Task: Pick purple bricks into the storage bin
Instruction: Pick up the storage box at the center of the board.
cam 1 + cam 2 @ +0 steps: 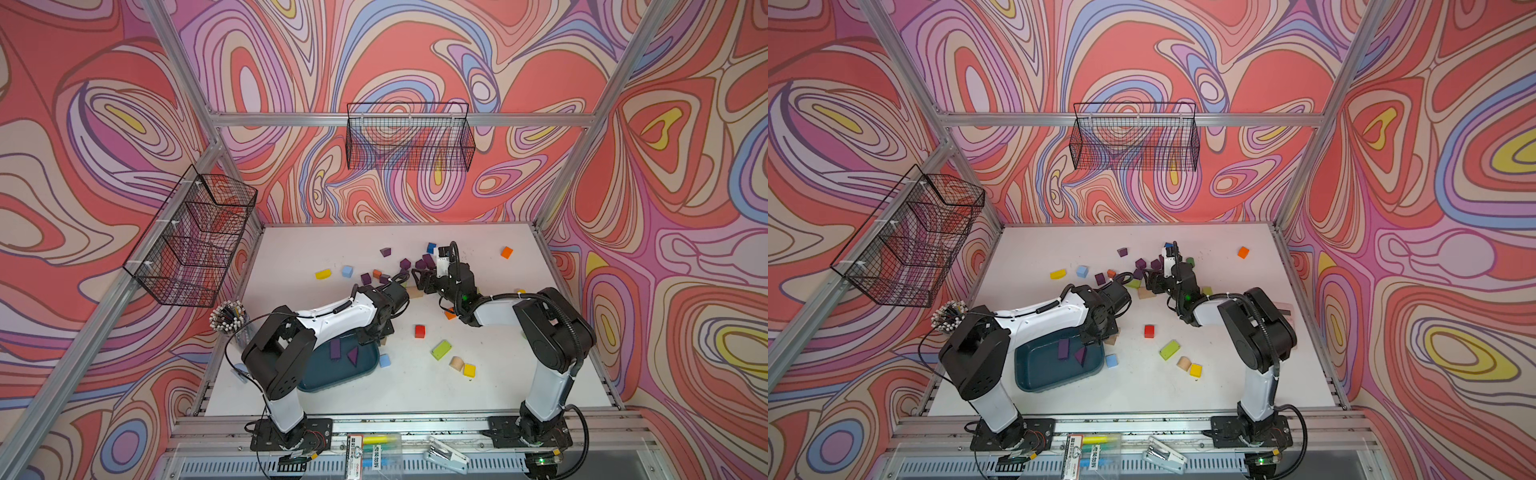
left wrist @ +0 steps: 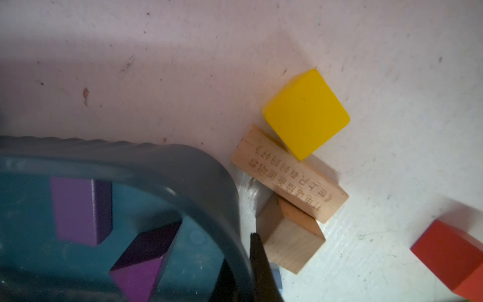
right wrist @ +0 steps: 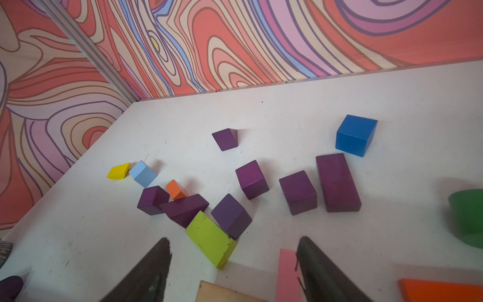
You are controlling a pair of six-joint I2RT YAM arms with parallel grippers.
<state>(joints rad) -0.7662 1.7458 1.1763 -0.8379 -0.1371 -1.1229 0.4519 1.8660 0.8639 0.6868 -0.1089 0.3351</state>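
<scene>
The teal storage bin [image 1: 322, 384] [image 1: 1034, 374] [image 2: 209, 170] sits at the table's front left. Two purple bricks lie in it, a cuboid [image 1: 335, 348] [image 2: 78, 209] and a triangular one [image 1: 353, 355] [image 2: 141, 261]. My left gripper [image 1: 374, 334] [image 2: 257, 251] hangs over the bin's far right corner, shut on its rim. Several purple bricks [image 1: 405, 264] [image 3: 252, 179] lie scattered at the table's far middle. My right gripper [image 1: 417, 276] [image 3: 234, 251] stands open just short of them, facing a purple cube [image 3: 231, 215] that leans against a lime block [image 3: 211, 239].
Wooden blocks [image 2: 287, 180] and a yellow cube [image 2: 305, 112] lie just outside the bin's corner, a red cube [image 1: 419, 331] further right. A pink slab [image 3: 287, 274] lies below my right finger. A pen cup [image 1: 230, 318] stands left. Wire baskets [image 1: 409, 137] hang on the walls.
</scene>
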